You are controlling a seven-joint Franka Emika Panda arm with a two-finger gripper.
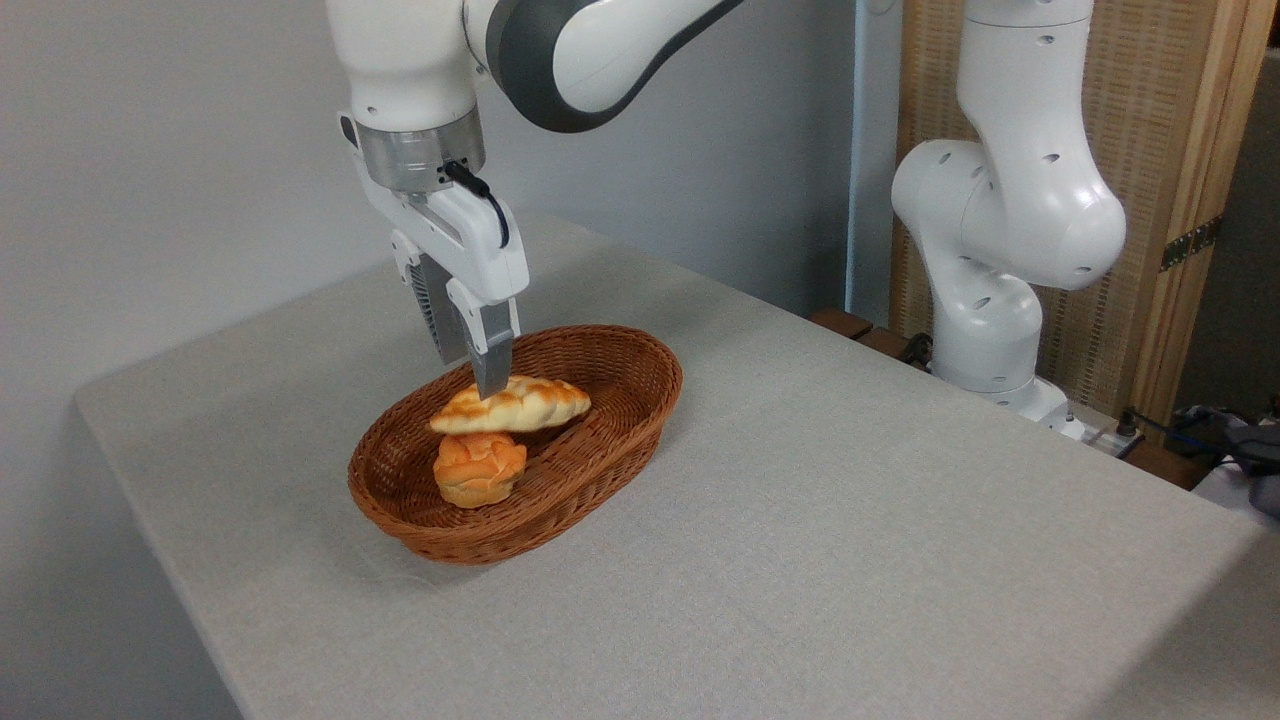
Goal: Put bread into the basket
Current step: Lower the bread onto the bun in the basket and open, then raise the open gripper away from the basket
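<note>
1. Bread (pixel 512 406): braided loaf, let go, lying in the basket (pixel 610 440), sitting over the round bun (pixel 479 468) that already lies inside. Whether loaf rests on the bun or lies just clear — can't tell.
2. Gripper (pixel 490 385) comes straight down onto the loaf's left-of-middle top; jaws are letting go of the bread, near finger (pixel 492 355) visible against the crust, far finger mostly hidden behind it.
3. Handling guess: light, probably a stiff prop with a glossy crust, so a bit slippery; pointed ends are poor grip spots. Best hold is across the thick middle, over the plaited ridges.
4. Hidden: basket floor under the loaf, contact point of the fingertips, bun's back side.
5. Arm's upper part is cut off at the top edge; table (pixel 850 520) otherwise bare near the basket.
</note>
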